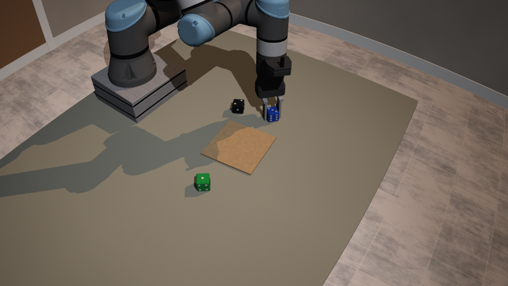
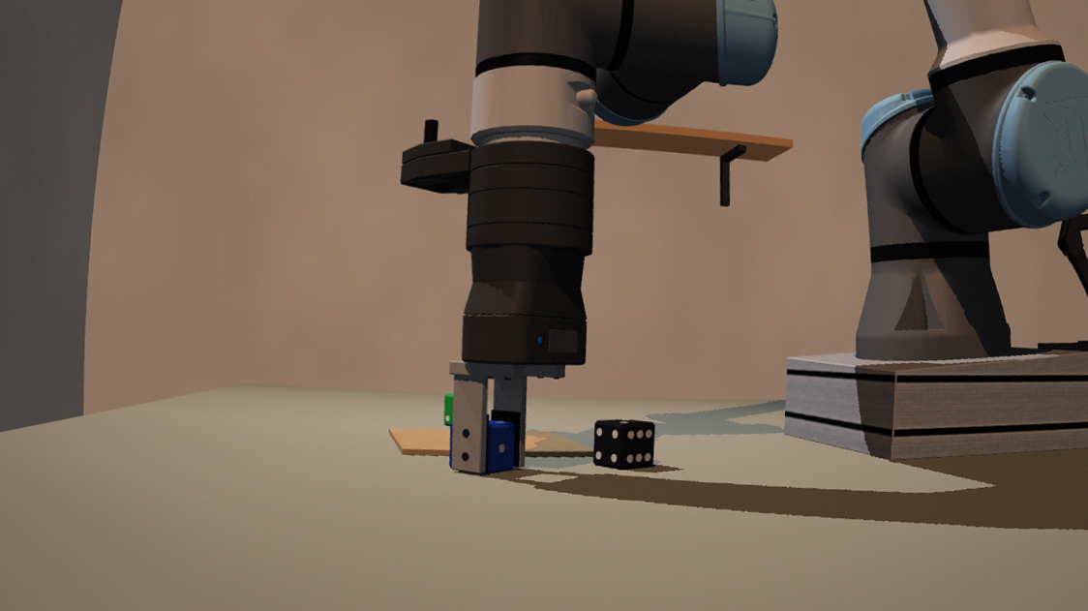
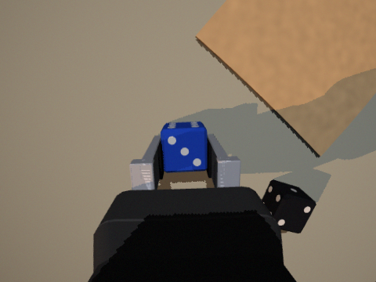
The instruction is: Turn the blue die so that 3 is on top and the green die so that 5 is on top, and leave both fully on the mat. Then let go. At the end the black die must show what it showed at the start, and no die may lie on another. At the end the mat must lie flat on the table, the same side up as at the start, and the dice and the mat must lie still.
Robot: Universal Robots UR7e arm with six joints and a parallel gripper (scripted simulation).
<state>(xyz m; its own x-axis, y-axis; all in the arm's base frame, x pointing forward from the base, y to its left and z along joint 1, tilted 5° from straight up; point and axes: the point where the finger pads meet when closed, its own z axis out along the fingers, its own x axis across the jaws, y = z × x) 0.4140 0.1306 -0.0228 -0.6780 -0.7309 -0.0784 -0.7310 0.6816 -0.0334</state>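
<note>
Blue die (image 1: 272, 114) (image 2: 500, 447) (image 3: 184, 149), white-pipped, three on top, gripped in the hand (image 1: 272, 117) (image 2: 492, 465) (image 3: 184, 148).

Our arm is built of dark grey, rounded tubes (image 1: 128, 40) (image 2: 544, 16) with light blue caps (image 1: 196, 30) (image 2: 1054, 144) over the joints, thin black bands around the tubes and a pale, whitish collar (image 1: 271, 47) (image 2: 533, 103) at the wrist. Below that collar we have a stacked, ringed black cylinder (image 2: 532, 194), a flat black bracket (image 1: 281, 66) (image 2: 436, 164) with a short upright peg, and a boxy black gripper (image 1: 272, 109) (image 2: 495, 467) (image 3: 184, 148) marked with a tiny blue dot and a dark rectangular panel. Our two fingers are straight, light grey bars with dark inner pads, and one shows two small dark round spots on its outer face.
</note>
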